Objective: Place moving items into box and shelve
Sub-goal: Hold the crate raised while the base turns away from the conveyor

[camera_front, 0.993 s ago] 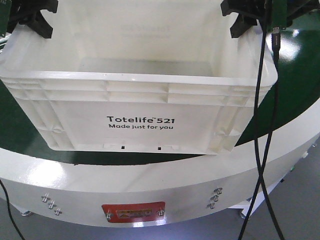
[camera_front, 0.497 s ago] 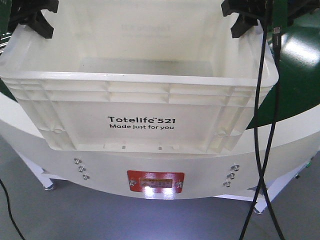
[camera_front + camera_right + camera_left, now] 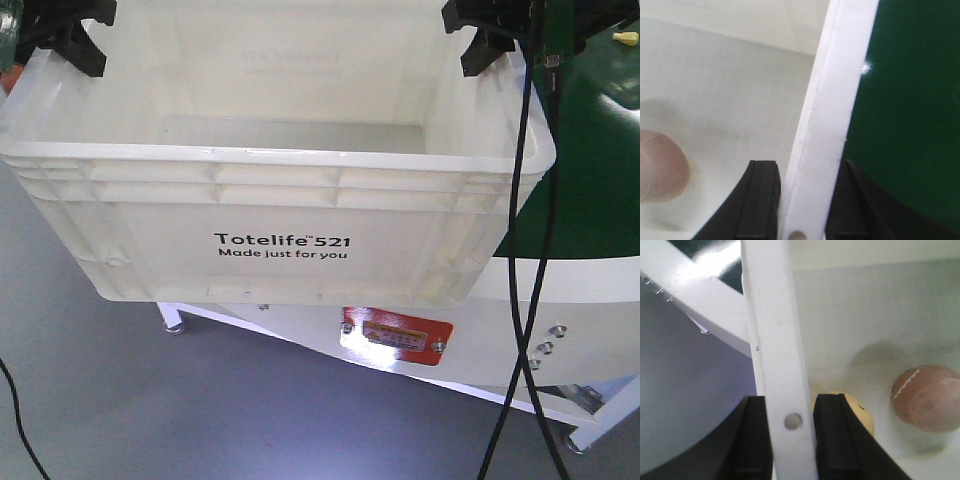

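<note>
With both toys already lying inside it, the box [image 3: 280,250] hangs between two tools, clear of the green surface [image 3: 590,170].

The reddish-brown toy [image 3: 927,397] rests on the bottom of the box, and the cream-yellow toy [image 3: 862,415] lies near it, half hidden behind the inner finger of the left tool [image 3: 790,407]. That tool is clamped on the rim of one end wall, one finger inside and one outside; the right tool [image 3: 802,175] pinches the opposite rim the same way. Gripping opposite ends likely keeps the load level so the toys do not roll about. The box's front hangs over grey floor [image 3: 150,400], beyond the surface's white edge, so packing seems done and shelving yet to come; no shelf is in view.
</note>
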Available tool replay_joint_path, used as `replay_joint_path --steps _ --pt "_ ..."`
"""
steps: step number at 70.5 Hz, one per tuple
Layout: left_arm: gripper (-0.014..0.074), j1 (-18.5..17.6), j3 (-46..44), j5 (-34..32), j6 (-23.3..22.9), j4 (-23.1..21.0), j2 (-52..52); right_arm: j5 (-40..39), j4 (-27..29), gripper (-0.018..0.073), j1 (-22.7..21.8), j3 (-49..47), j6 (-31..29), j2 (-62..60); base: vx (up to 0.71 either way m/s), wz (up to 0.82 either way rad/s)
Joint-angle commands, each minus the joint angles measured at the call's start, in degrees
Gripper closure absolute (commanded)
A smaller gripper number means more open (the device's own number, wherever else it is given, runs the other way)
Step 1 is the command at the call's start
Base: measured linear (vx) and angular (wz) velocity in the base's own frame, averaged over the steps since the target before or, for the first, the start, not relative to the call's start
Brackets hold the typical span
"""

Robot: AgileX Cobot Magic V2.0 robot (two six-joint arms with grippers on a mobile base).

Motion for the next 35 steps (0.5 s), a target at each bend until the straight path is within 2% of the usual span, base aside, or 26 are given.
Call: replay_joint_path --steps 1,35 --pt "0.0613 -0.9 -2.7 -5.7 0.3 -5.0 -3.4 -5.0 4.7 0.0571 0.9 -2.7 -2.3 -3.6 -0.09 0.44" --pt "0.0613 -0.9 -2.7 -5.7 0.3 -5.0 -3.4 -5.0 4.7 0.0571 0.9 -2.7 -2.3 -3.6 -0.11 0.46"
